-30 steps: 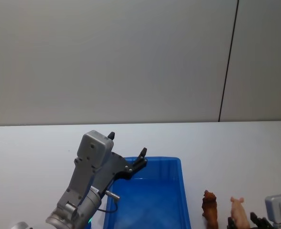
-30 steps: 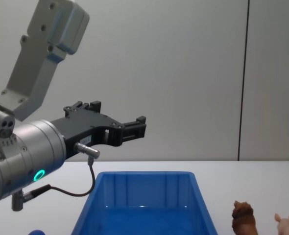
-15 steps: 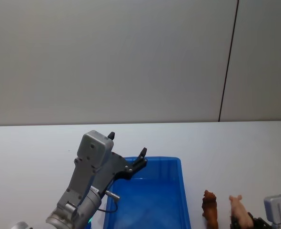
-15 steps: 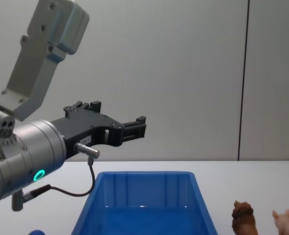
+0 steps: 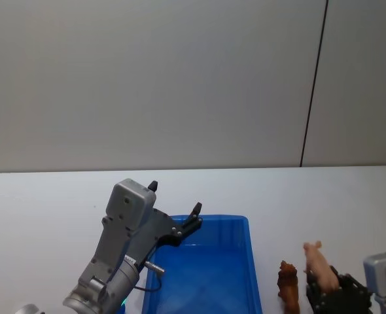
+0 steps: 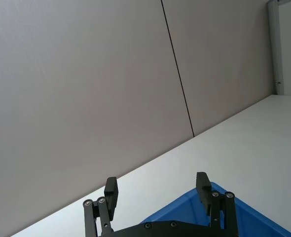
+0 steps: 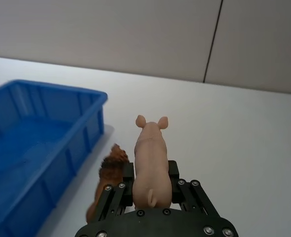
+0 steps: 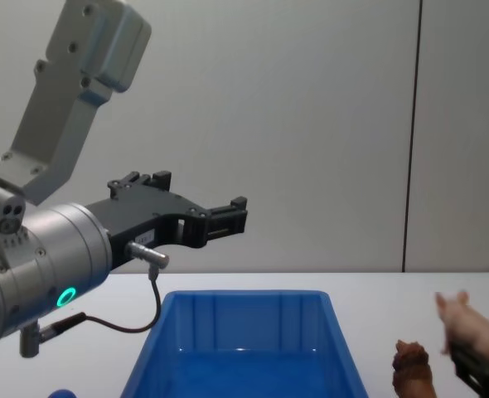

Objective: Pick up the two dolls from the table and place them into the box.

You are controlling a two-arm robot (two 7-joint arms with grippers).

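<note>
A pink pig doll (image 7: 150, 153) was clamped between the jaws of the right gripper (image 7: 150, 178), held up off the worktop (image 5: 49, 196) to the right of the box (image 5: 242, 224), with its snout pointing away from the robot. A shaggy brown animal doll (image 5: 288, 286) stood upright on the worktop between the pig and the box's right wall. It was close to that wall and, as far as could be seen, not touching it. In the chest view the pig's head sat higher than the brown doll's.

The box was open at the top, and its near end was cut off by the lower edge of the head and chest views. Bare worktop ran from the box's far rim to a plain grey wall (image 5: 180, 78), and also out to the box's right.

The left gripper (image 6: 156, 182) hovered over the box's far left corner, jaws wide apart. Left of the box, at the bottom edge of the chest view, a small rounded blue shape (image 8: 60, 393) was mostly cut off, too little of it showing to identify.
</note>
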